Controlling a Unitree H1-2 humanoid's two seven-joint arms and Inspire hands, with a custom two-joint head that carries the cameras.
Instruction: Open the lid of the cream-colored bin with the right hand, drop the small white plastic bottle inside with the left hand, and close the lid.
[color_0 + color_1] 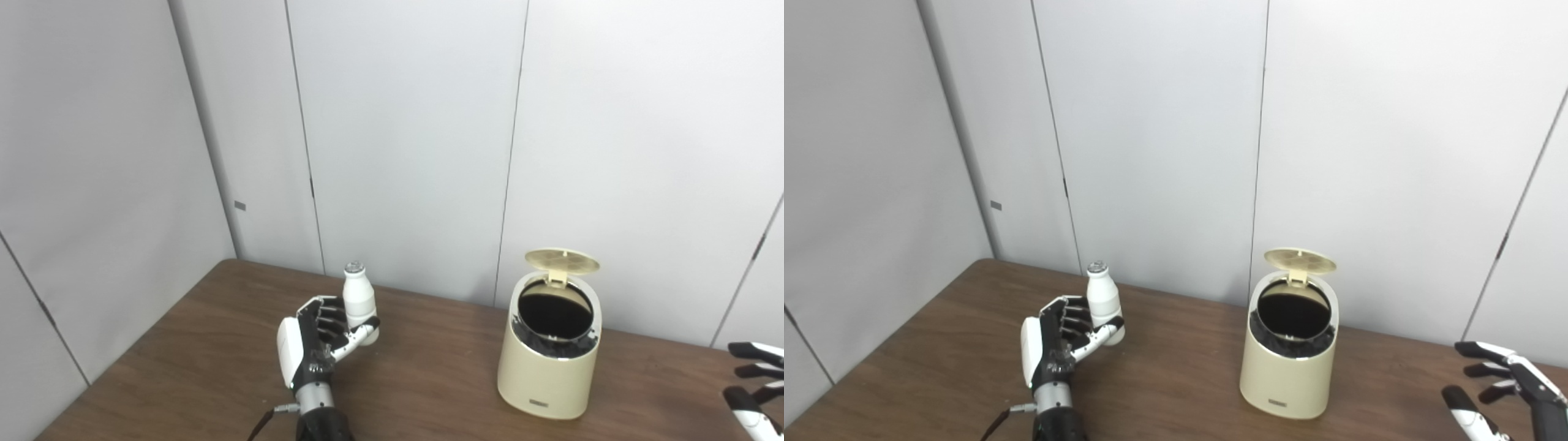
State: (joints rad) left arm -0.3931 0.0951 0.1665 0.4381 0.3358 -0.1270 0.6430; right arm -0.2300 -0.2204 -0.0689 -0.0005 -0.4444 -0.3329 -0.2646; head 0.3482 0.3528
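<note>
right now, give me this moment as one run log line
lid: open, upright | bin: on table | left hand: shut on bottle, upright, left of bin | right hand: open, right of bin

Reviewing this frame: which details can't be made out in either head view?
- Inside of the bin: dark in both views, contents unseen.
- Right hand: cut off by the frame edge in the left eye view.
- Bottle's lower front: partly hidden by the left hand.
- Bin's front label: too small to read.

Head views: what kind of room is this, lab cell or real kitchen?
Likely a lab test cell, not a kitchen: plain grey partition panels wall in a bare wooden table, which carries only the cream bin, while the left hand holds the white bottle.
</note>
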